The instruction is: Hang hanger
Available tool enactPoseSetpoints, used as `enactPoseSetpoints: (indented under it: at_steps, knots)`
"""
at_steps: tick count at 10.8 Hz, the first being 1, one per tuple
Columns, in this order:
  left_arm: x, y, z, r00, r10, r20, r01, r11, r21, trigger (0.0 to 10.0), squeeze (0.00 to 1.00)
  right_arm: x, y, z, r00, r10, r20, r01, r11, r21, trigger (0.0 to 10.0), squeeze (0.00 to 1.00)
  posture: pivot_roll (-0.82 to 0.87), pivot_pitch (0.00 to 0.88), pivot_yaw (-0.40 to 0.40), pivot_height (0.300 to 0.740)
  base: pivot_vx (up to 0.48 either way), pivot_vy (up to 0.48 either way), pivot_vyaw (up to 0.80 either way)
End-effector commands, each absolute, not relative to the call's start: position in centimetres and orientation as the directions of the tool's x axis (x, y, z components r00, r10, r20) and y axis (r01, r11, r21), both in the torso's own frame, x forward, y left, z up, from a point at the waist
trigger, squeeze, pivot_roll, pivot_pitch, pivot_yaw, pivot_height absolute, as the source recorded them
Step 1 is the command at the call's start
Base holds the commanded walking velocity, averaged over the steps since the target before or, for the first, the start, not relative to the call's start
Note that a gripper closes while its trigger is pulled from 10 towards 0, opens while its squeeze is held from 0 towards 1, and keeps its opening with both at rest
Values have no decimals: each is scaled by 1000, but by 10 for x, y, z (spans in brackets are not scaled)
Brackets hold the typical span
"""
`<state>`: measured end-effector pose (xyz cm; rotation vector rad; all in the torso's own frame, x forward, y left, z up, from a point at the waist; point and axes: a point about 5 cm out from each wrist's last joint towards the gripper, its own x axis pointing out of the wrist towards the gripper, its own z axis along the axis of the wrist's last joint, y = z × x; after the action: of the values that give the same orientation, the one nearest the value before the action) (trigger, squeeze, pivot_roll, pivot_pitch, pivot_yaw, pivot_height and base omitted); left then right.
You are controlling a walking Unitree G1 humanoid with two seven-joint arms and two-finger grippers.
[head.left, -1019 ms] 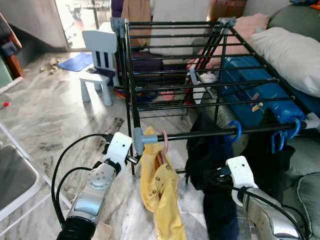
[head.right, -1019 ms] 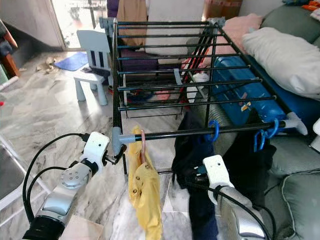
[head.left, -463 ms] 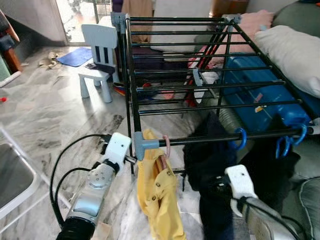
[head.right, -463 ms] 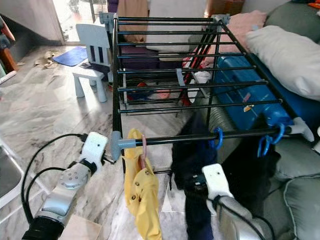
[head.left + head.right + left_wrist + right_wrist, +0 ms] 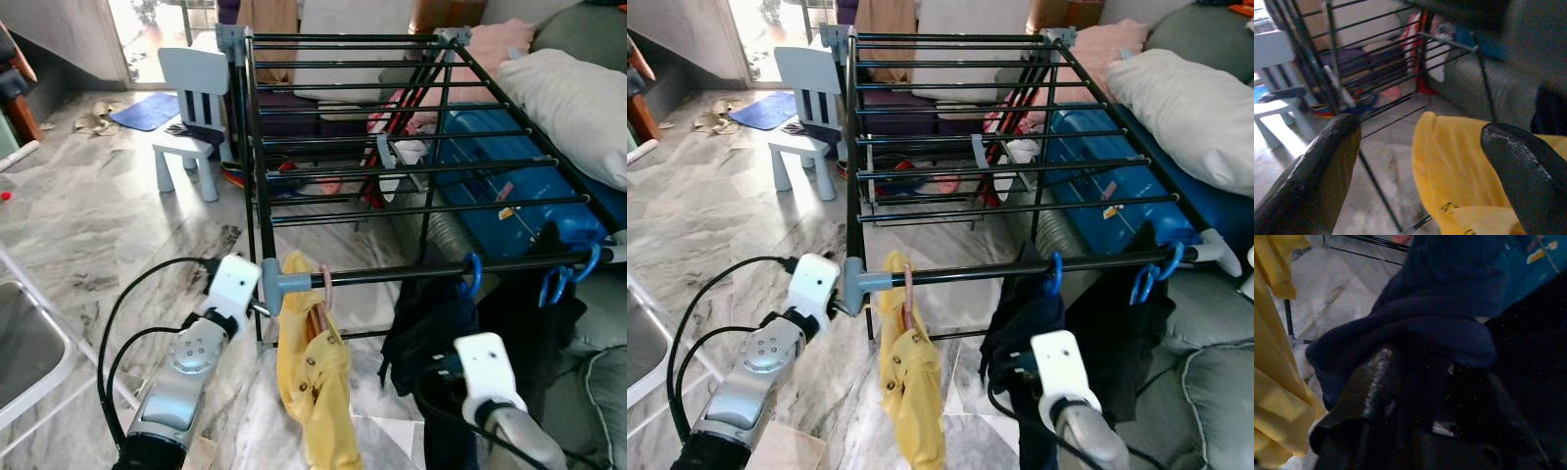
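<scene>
Navy garment lifted rightward, right pincer pinching it; left pincer spread.

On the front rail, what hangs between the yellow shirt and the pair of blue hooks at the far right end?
In the left eye view, a navy garment on a blue hanger hook hangs between the yellow shirt and the paired blue hooks; the right gripper grips it.

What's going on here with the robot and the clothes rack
The robot stands at a black drying rack, hanging laundry on its front rail. A yellow garment on a pink hanger and a navy garment on a blue hanger hang there. The right gripper is pressed into the navy fabric. The left gripper, jaws open, sits beside the yellow garment.
</scene>
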<state>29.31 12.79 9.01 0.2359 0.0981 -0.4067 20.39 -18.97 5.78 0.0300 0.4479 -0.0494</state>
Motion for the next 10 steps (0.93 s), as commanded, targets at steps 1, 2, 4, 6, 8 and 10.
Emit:
enactPoseSetpoints:
  at_steps: [1,2,4,6,8,10]
  knots:
    - [292,126,92,908,-394,-139,415,890,189,10000,0,202,-193,65,909,-66,-412,81,996,20,10000,1000,-20,0,-54,740,0,0,0]
    - [291,126,92,911,-388,-137,409,890,201,10000,0,199,-191,66,910,-75,-408,86,996,9,10000,1000,-20,0,-55,740,0,0,0]
    - [290,127,91,914,-381,-142,403,892,203,10000,0,198,-185,67,919,-79,-386,89,996,8,10000,1000,-15,0,-56,740,0,0,0]
    - [288,126,91,909,-390,-151,415,886,208,10000,0,198,-181,70,924,-87,-373,97,995,7,10000,1000,-14,0,-56,740,0,0,0]
    - [289,124,91,906,-392,-161,419,884,208,10000,0,200,-182,71,928,-93,-361,99,995,-3,10000,1000,-16,0,-58,740,-129,0,0]
    - [290,123,90,904,-394,-165,423,882,210,10000,0,201,-183,71,928,-95,-361,98,995,-10,10000,1000,-15,0,-60,740,-274,0,0]
